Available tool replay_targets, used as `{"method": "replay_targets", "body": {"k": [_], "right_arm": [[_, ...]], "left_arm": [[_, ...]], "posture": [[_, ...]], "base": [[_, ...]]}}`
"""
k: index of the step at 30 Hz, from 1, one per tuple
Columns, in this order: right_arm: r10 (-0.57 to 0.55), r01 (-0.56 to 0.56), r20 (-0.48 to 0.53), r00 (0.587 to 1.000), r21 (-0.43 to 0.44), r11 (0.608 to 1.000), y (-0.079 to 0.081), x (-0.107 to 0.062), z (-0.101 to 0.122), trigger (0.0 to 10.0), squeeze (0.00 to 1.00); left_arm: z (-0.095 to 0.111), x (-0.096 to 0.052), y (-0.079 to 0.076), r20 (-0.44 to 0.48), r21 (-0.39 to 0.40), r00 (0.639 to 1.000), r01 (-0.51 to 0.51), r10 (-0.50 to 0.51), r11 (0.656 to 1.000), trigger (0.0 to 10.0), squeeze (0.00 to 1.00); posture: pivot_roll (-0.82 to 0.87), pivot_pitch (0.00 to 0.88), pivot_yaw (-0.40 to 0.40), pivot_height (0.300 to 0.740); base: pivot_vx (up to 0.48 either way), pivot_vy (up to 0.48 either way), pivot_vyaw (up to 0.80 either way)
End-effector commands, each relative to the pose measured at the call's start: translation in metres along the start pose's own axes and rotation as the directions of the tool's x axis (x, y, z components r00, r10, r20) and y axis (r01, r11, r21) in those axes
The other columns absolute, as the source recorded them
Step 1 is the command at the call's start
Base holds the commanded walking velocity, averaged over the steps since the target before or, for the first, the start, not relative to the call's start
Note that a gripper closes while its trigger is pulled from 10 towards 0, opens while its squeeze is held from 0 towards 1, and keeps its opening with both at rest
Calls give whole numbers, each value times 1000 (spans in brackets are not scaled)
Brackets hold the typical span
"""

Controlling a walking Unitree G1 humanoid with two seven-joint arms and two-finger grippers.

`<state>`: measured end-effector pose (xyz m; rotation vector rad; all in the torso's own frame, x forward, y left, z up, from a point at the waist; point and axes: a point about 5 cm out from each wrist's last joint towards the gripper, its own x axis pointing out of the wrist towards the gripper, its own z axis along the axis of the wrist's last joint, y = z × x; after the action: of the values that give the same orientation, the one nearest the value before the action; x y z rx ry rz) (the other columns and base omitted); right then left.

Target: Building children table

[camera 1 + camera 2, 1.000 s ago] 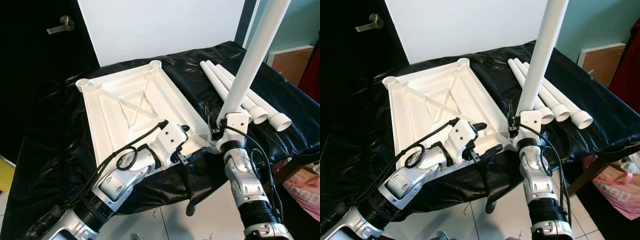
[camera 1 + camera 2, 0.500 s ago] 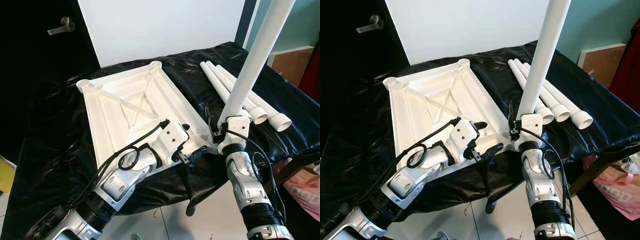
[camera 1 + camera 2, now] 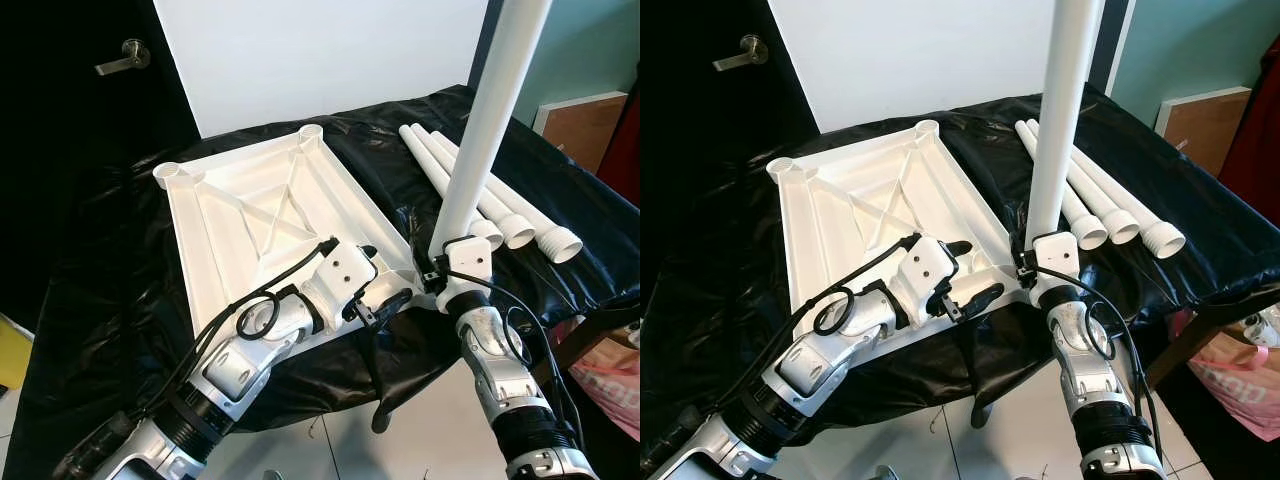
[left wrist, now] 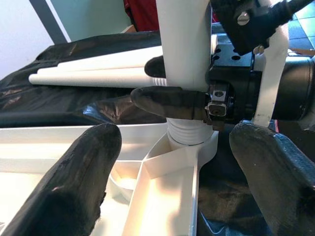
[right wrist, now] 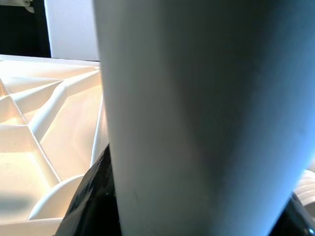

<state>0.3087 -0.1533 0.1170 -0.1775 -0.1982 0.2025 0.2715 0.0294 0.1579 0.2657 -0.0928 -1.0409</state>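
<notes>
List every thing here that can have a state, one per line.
White plastic tabletop: upside down on the black sheet.
White leg tube: upright, threaded end in the near corner socket.
Three spare white tubes: lying side by side.
Right gripper: shut on the leg tube.
Left gripper: open, beside the socket.

a black plastic sheet (image 3: 110, 300) covers the work surface. behind it stands a white wall panel (image 3: 320, 55), with a black door (image 3: 75, 110) carrying a metal lever handle (image 3: 125, 55) at left. teal wall (image 3: 590, 50) at right. floor of pale tiles (image 3: 330, 445).
</notes>
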Motion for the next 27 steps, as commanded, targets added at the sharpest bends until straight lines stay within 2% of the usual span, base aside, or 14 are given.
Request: {"method": "replay_targets", "body": {"k": [1,3,5,10,12,17,27], "right_arm": [[59,-58,-104,993,10,998,10,-9,-21,10000,0],[63,-61,-113,992,20,998,10,-10,-22,10000,0],[48,-38,-137,989,77,996,9,-9,-24,10000,0],[43,-31,-142,989,88,996,8,-8,-24,10000,0],[13,11,-169,986,142,990,4,-5,-25,10000,0],[-15,56,-199,980,199,978,1,-1,-26,10000,0],[-38,105,-256,966,256,961,-1,2,-27,10000,0]], "left_arm": [[-1,0,-2,-16,10,997,78,-78,997,10000,0],[-1,0,-2,-16,10,997,78,-78,997,10000,0],[-1,0,-2,-15,13,997,78,-77,997,10000,0],[-1,0,-2,-15,14,997,77,-77,997,10000,0],[0,0,-1,-16,19,997,76,-75,997,10000,0],[0,0,-1,-15,24,997,73,-72,997,10000,0],[2,0,0,-11,28,998,68,-67,997,10000,0]], "posture": [[-101,0,62,740],[-101,0,62,740],[-100,0,62,740],[-100,0,62,740],[-98,0,61,740],[-97,0,61,740],[-97,0,57,740]], "base": [[0,0,0],[0,0,0],[0,0,0],[0,0,0],[0,0,0],[0,0,0],[0,0,0]]}}
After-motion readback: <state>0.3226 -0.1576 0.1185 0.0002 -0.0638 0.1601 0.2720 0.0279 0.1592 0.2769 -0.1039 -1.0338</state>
